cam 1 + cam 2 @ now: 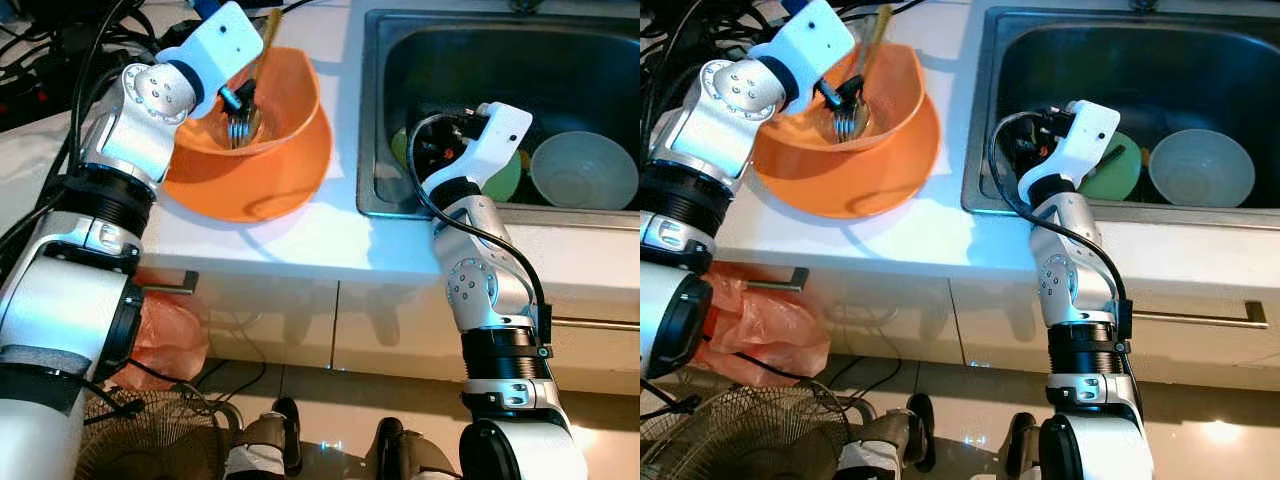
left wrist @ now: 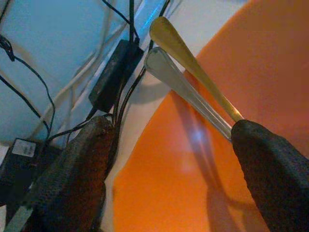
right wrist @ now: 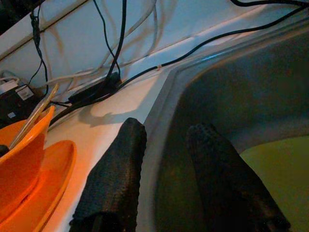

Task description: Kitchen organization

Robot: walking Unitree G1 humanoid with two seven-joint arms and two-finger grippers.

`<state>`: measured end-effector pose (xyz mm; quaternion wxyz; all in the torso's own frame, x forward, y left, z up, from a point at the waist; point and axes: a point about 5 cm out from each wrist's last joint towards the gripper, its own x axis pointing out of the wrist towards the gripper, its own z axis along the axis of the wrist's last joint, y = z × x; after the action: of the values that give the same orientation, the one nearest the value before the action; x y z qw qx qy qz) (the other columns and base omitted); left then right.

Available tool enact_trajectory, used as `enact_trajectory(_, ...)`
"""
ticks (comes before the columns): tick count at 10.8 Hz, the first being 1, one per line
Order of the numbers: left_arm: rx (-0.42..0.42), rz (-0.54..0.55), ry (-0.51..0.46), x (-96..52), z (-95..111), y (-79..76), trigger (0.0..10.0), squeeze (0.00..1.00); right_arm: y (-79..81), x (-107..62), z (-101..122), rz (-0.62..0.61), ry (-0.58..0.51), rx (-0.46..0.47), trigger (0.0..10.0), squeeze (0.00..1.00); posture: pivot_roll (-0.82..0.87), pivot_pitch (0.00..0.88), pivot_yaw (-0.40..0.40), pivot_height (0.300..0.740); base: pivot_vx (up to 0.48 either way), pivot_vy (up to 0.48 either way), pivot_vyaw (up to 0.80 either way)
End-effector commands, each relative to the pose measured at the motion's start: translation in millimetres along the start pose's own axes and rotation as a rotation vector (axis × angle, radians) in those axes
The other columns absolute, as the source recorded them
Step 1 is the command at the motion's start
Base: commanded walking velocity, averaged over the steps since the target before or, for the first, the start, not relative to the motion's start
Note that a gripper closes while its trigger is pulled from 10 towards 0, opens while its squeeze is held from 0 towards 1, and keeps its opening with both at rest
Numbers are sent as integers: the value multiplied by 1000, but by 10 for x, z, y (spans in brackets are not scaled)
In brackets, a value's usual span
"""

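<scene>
1. Left gripper [image 1: 237,97] is inside the orange bowl [image 1: 290,90], fingers spread wide with nothing clamped; a fork [image 1: 238,128] and a gold-handled utensil [image 2: 193,63] lean on the bowl wall, probably just dropped or about to be picked.
2. The bowl sits on an orange plate [image 1: 270,185] on the white counter [image 1: 320,240], likely stacked for collecting cutlery.
3. Right gripper [image 3: 164,183] hovers at the sink [image 1: 372,120] edge, fingers narrowly apart, empty; a green plate [image 1: 1118,172] and a pale bowl [image 1: 583,168] are in the sink, likely next.

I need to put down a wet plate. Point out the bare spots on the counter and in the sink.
Free: the counter strip between the orange bowl and the sink, widening toward the front edge. The sink's back half is bare steel. Crowded: the sink's front, with the green dish, white bowl and right tool; cables fill the far-left counter.
</scene>
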<state>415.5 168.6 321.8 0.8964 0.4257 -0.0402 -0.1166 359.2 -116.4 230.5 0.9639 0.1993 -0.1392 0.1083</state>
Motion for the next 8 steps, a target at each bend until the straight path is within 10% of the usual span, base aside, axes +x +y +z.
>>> enact_trajectory(1,-23,-4,1,-12,-18,13,10000,0,-11,-22,-78,-14,33,5,10000,0,104,233,87,740,0,0,0)
enact_trajectory(8,-81,-216,-28,10,-62,-415,10000,0,-10,-29,-93,-14,34,8,10000,0,102,227,91,740,0,0,0)
